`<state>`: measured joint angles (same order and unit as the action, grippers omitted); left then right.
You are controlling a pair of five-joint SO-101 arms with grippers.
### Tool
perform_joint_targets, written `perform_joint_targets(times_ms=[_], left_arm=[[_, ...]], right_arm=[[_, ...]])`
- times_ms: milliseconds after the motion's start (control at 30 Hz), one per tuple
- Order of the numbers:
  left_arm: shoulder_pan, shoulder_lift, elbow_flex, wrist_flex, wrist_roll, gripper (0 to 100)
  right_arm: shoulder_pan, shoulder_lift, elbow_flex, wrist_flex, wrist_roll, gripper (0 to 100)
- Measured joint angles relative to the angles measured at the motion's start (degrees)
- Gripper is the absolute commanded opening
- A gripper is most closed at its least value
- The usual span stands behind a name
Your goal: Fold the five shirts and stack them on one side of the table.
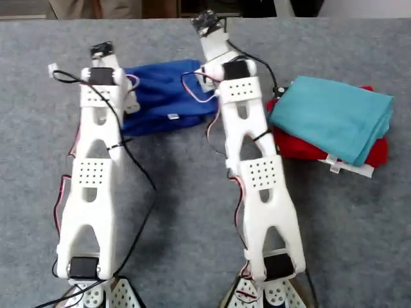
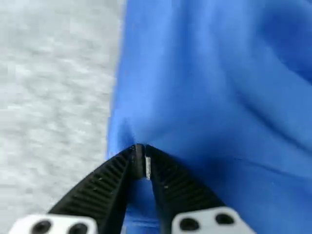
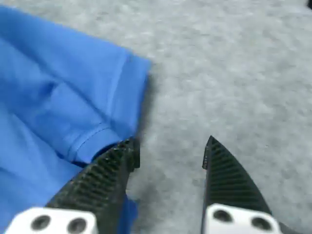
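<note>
A blue shirt lies bunched on the grey table between the two arms, at the far middle. My left gripper is shut on the blue shirt, pinching a fold near its left edge. My right gripper hangs open just above the table at the shirt's right edge, with one finger over the blue shirt hem and nothing between the fingers. A stack of folded shirts sits at the right: a teal shirt on top, a red shirt under it, a white one peeking out below.
The grey felt table has open room in front of the arms and at the far left. Cables trail along both arms. A person stands beyond the table's far edge.
</note>
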<state>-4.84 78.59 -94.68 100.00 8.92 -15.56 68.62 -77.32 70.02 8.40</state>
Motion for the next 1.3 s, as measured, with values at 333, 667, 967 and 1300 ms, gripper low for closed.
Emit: perform_joint_targets(times_ms=[333, 667, 967, 1300], left_arm=[[-0.97, 0.35, 0.0, 0.09, -2.81, 3], [-0.97, 0.35, 0.0, 0.09, -2.81, 3], [-0.97, 0.35, 0.0, 0.09, -3.16, 3], [-0.97, 0.35, 0.0, 0.09, -3.16, 3]], right_arm=[[-2.64, 0.0, -0.62, 1.05, 0.0, 17.7], [-6.33, 2.29, -0.09, -0.79, 0.0, 13.1], [-6.15, 3.96, 0.09, -4.4, 0.0, 4.4], [-5.8, 3.96, 0.09, -14.15, 2.55, 4.4]])
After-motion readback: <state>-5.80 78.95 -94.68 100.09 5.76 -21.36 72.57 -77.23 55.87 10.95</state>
